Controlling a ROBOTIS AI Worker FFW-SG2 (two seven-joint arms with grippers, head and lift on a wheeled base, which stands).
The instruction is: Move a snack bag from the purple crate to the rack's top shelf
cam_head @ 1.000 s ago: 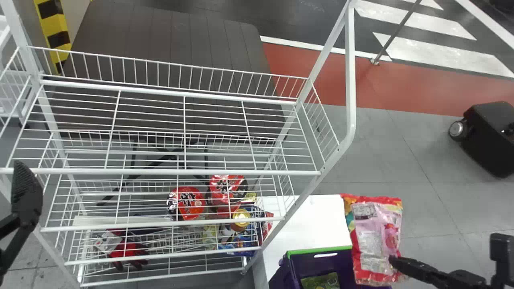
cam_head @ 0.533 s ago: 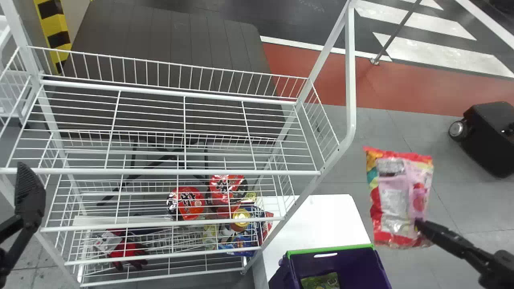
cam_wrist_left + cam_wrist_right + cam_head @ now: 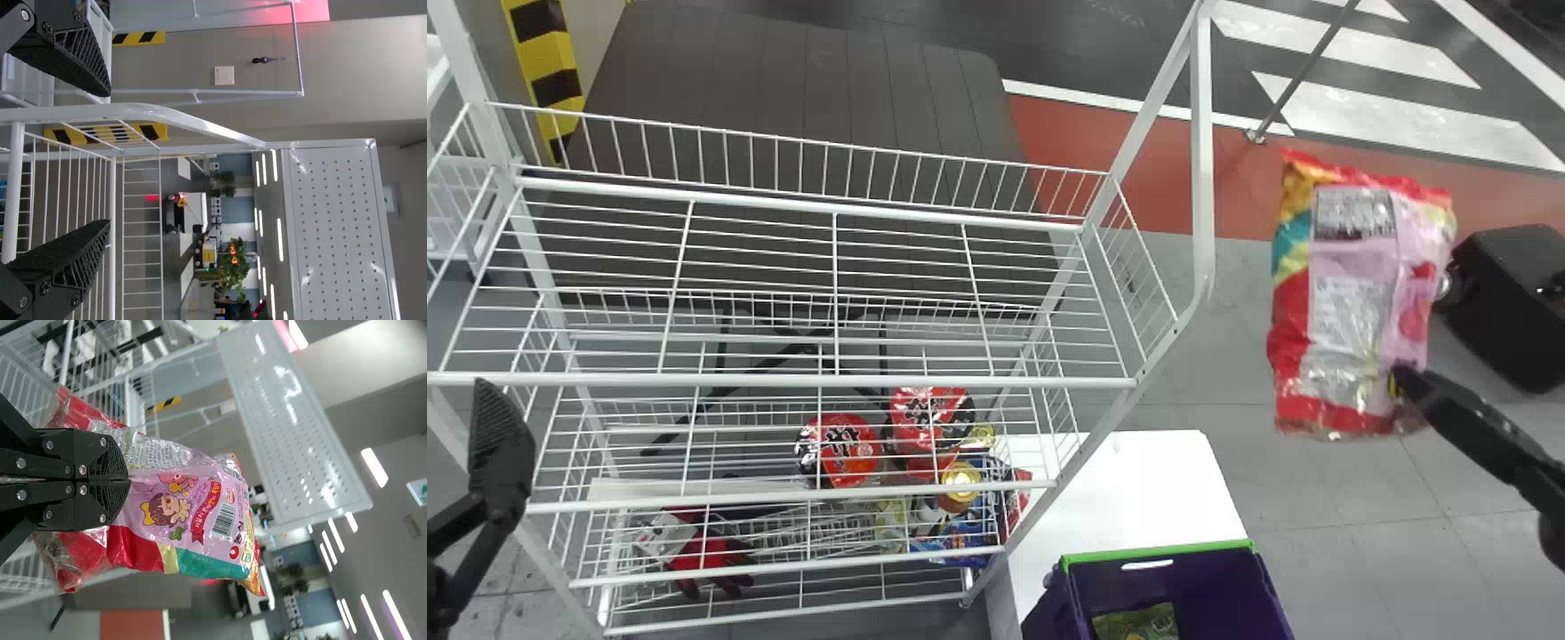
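My right gripper [image 3: 1405, 380] is at the right of the head view, shut on the red and pink snack bag [image 3: 1352, 302], which hangs upright in the air right of the rack. In the right wrist view, the gripper [image 3: 127, 480] pinches the bag [image 3: 193, 513]. The purple crate [image 3: 1183, 587], green-rimmed, stands low at the bottom edge. The rack's top shelf [image 3: 783, 380] is white wire. My left gripper [image 3: 498, 436] is at the left, beside the shelf's front corner; in the left wrist view, the gripper [image 3: 107, 157] has its fingers wide apart.
A white table [image 3: 1129, 489] bears the crate, with a green bag [image 3: 1138, 622] inside it. Red packs [image 3: 849, 449] and red gloves [image 3: 710, 560] lie on lower rack levels. The rack's right post [image 3: 1203, 178] stands between bag and shelf. A black case [image 3: 1507, 302] is behind, at right.
The right gripper has lifted the snack bag from over the crate, upward and to the right in the head view. My left gripper has shifted slightly right and down.
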